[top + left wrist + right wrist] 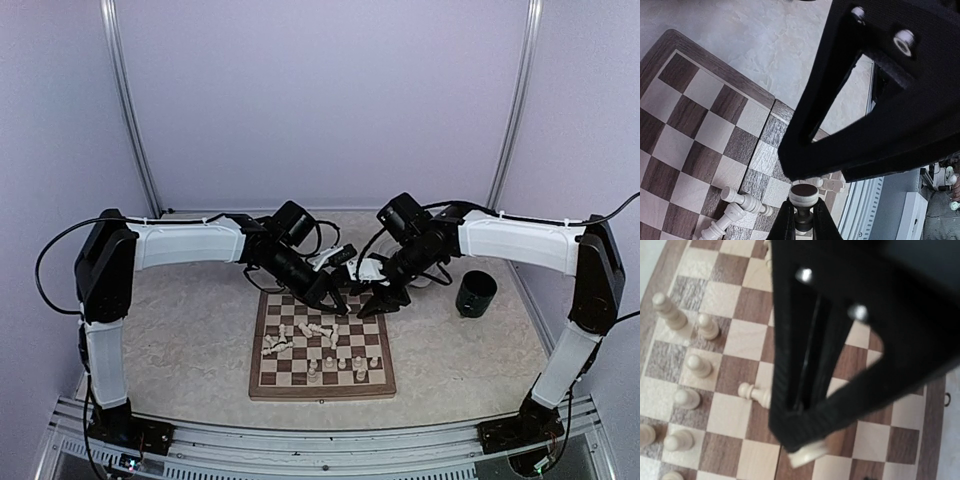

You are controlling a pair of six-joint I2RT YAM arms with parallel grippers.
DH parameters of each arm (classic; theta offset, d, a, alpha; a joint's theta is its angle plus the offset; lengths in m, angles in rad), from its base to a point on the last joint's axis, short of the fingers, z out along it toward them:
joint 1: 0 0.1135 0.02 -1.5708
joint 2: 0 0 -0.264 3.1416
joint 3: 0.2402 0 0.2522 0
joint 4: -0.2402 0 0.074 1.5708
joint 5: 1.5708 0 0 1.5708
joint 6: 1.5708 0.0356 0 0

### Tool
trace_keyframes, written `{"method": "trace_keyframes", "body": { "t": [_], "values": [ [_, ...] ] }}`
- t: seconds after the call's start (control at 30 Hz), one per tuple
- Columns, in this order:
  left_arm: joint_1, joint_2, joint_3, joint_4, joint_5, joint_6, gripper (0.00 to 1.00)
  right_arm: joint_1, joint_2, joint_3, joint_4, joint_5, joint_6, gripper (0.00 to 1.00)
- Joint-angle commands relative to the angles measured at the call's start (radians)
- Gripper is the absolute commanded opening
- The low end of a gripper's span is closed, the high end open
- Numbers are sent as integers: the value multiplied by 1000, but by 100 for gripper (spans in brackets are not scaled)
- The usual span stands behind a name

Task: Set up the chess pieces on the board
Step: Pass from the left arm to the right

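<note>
Here, your left end effector (805,215) is clenched on one pale chess piece (805,194), dark round base toward the camera, above the board (700,89), with two toppled pieces (745,201) lying just beside its tips. Your right end effector (797,435) hangs low over the board, a fallen piece (754,391) beside it and another piece (807,455) peeking from under its tip; whether it is released or clenched, you cannot tell.

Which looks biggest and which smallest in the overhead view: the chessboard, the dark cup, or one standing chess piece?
1. The chessboard, clearly the largest.
2. The dark cup.
3. A standing chess piece, by far the smallest.
The gaps are wide, so nearness to the camera does not change the order.
</note>
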Motion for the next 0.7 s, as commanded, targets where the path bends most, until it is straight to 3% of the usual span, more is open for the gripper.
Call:
{"method": "trace_keyframes", "body": {
  "t": [0.0,0.5,0.67],
  "values": [
    [4,35,44,-34,82,19,1,44,-26,-1,-2,75,-40,53],
    [8,60,55,0,161,-2,1,119,-14,-34,63,191,-40,36],
    [12,62,49,8,174,-5,1,131,-20,-51,70,236,-45,36]
  ]
}}
